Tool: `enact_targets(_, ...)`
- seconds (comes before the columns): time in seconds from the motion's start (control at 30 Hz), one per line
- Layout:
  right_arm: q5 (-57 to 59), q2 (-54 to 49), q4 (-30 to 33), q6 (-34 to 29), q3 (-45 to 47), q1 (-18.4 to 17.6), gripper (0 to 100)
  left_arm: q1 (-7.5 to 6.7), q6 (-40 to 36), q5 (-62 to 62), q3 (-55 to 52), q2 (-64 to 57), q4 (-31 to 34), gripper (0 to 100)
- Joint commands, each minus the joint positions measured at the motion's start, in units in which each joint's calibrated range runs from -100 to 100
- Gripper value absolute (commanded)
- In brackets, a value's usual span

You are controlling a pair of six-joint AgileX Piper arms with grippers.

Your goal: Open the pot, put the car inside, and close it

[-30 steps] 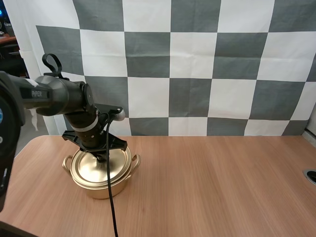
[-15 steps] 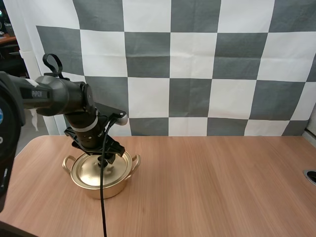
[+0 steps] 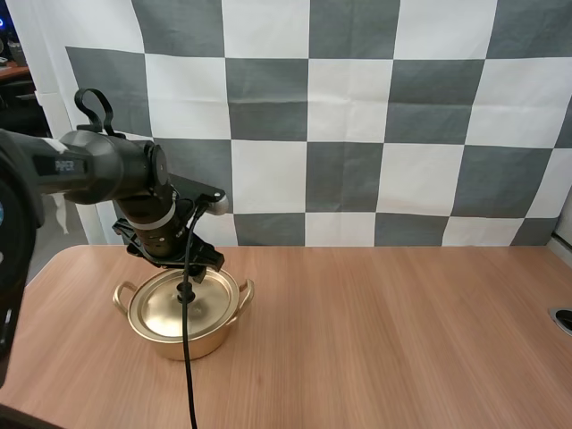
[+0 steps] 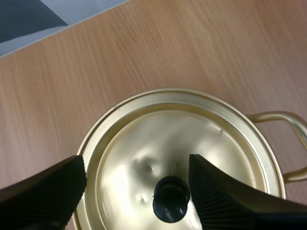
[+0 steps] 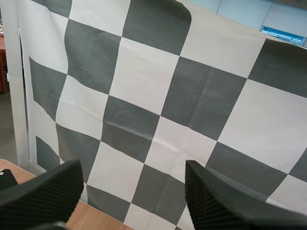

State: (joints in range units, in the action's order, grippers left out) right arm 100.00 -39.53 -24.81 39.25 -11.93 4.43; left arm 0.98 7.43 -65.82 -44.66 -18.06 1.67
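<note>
- Pot [image 3: 183,315], gold, lid [image 3: 170,306] seated: at 8 o'clock on the worktop [image 3: 402,331].
- Left tool [image 4: 136,163]: released, fingers spread, hovering over the lid's black knob [image 4: 171,206]. The knob lies off-centre, nearer one finger.
- Right tool [image 5: 133,166]: released, grasping nothing.
- Risk: if you clench uncentred, one finger strikes first, and the knob may slip free or the pot may skid.
- Risk: if you clench too high, you catch nothing.
</note>
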Motion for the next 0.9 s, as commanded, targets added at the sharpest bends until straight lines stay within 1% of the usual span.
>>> enact_targets(0.0, 0.00, -0.03, 0.01, 0.07, -0.02, 0.05, 100, 0.04, 1.61, 1.55, 0.07, -2.07, -0.12, 100)
enact_targets(0.07, 0.00, -0.03, 0.01, 0.07, -0.02, 0.05, 100, 0.04, 3.74, 2.23, 0.18, -4.23, -0.12, 100)
enact_targets(0.13, 0.00, -0.03, -0.09, 0.06, -0.02, 0.05, 100, 0.04, 4.10, 0.76, 0.77, -5.59, -0.12, 100)
enact_targets(0.23, 0.00, -0.03, -0.49, 0.06, -0.02, 0.05, 100, 0.04, 4.82, -5.96, 2.20, -6.10, -0.63, 100)
enact_targets(0.4, 0.00, -0.03, -1.01, 0.06, -0.02, 0.05, 100, 0.04, 5.88, -12.36, 2.61, -6.22, -1.10, 100)
enact_targets(0.5, 0.00, -0.03, -1.01, 0.06, -0.02, 0.05, 100, 0.04, 5.06, -11.30, 3.04, -6.22, -1.67, 100)
enact_targets(0.63, 0.00, -0.79, -1.01, 0.26, -0.02, 0.05, 100, 0.04, 3.28, -7.01, 3.04, -6.62, 0.77, 100)
enact_targets(0.73, 0.00, -1.48, -1.01, 0.26, -0.02, 0.05, 100, 0.04, 3.18, -7.01, 3.04, -7.53, -0.65, 100)
enact_targets(0.87, 0.00, -1.61, -1.01, 0.26, -0.02, 0.05, 100, 0.04, 3.36, -6.20, 3.55, -8.88, -0.53, 100)
